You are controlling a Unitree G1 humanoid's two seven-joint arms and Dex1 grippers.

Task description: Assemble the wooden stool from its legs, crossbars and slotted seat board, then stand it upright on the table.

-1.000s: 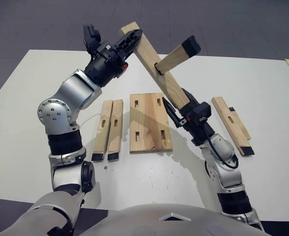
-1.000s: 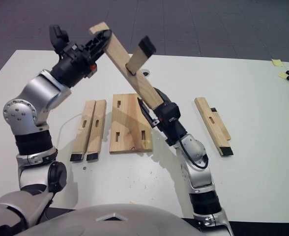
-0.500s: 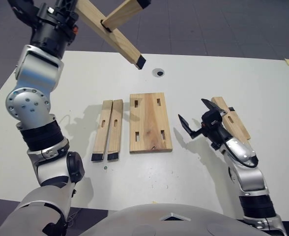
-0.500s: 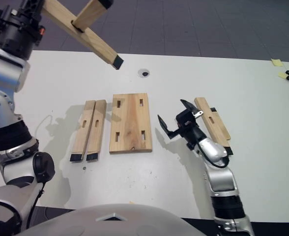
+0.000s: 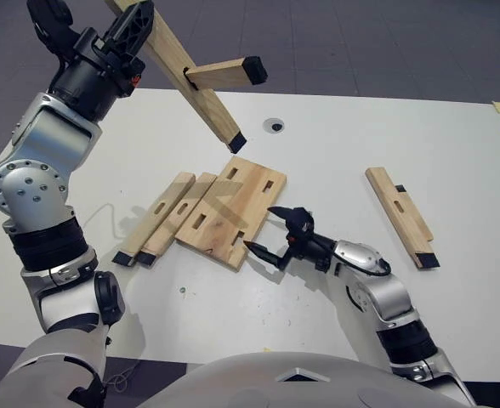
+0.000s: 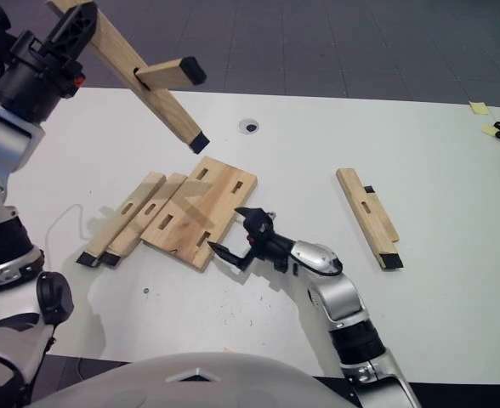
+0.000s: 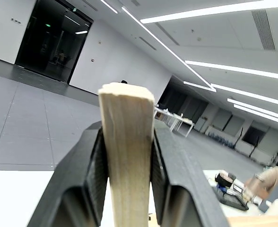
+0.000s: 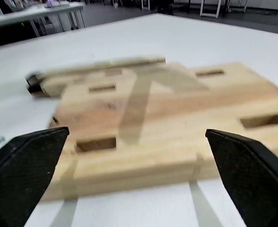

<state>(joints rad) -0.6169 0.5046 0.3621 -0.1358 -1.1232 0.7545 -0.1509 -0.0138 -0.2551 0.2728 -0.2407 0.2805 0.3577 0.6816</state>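
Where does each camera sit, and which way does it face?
Left eye view: on the head, facing forward and down over the table; both arms show, left gripper holding a leg aloft, right gripper at the seat board.
Right eye view: the other eye, same scene.
Left wrist view: on the left wrist, facing along its fingers, shut on the leg's end.
Right wrist view: on the right wrist, low over the table, facing the seat board between its open fingers.
Shared: the seat board, in eye and right wrist views.
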